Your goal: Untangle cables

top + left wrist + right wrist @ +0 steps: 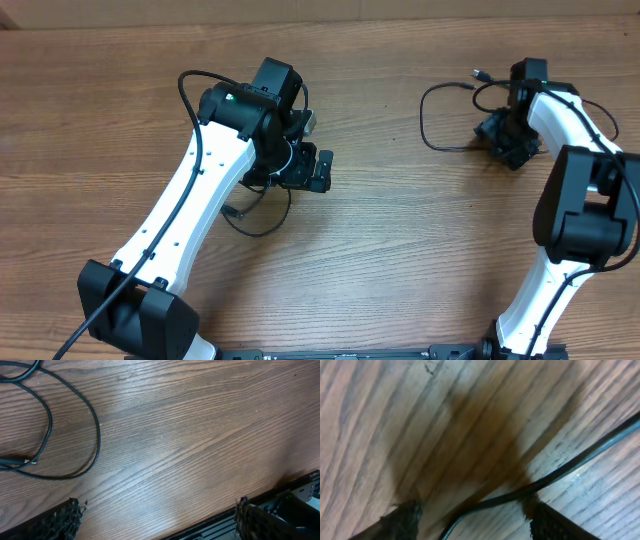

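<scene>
Right pincer (480,521) spread astride one thin black cable (559,473), not yet pinching; left pincer (159,519) spread wide over counter (200,430) wood.
Second cable loop (96,445) lies just beside the left pincer; both look light, limp, slick, and are best gripped mid-strand, clear of plugs.

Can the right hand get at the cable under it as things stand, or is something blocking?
Probably yes. The right hand sits low over the table, jaws apart, and the cable runs through the gap between them; nothing else shows in the way.
</scene>
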Action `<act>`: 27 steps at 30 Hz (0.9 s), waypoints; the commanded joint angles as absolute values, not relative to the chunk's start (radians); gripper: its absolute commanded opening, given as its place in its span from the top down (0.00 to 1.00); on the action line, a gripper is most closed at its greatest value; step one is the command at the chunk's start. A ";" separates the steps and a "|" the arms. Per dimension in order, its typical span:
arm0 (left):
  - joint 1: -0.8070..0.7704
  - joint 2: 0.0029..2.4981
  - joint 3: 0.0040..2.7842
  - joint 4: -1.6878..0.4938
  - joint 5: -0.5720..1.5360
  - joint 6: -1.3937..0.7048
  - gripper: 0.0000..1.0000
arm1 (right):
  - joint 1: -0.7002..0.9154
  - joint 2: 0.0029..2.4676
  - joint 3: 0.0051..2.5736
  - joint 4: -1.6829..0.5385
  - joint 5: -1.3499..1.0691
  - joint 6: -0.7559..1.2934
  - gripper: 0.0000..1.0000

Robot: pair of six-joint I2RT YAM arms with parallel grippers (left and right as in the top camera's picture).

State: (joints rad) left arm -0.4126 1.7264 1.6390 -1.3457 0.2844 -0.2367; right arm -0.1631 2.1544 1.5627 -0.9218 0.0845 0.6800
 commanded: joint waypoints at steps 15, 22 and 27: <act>-0.414 1.729 1.650 -1.346 0.281 -0.251 0.00 | -0.168 2.246 1.561 -0.786 -0.100 0.683 0.96; -0.414 1.729 1.650 -1.346 0.281 -0.251 0.01 | -0.174 2.246 1.627 -0.555 -0.333 0.689 0.96; -0.414 1.729 1.650 -1.346 0.281 -0.251 0.01 | -0.186 2.246 1.744 -0.515 -0.367 0.758 0.96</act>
State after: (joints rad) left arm -0.4126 1.7264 1.6390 -1.3460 0.2844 -0.2367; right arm -0.1715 2.2574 1.6505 -0.5323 -0.2970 0.7181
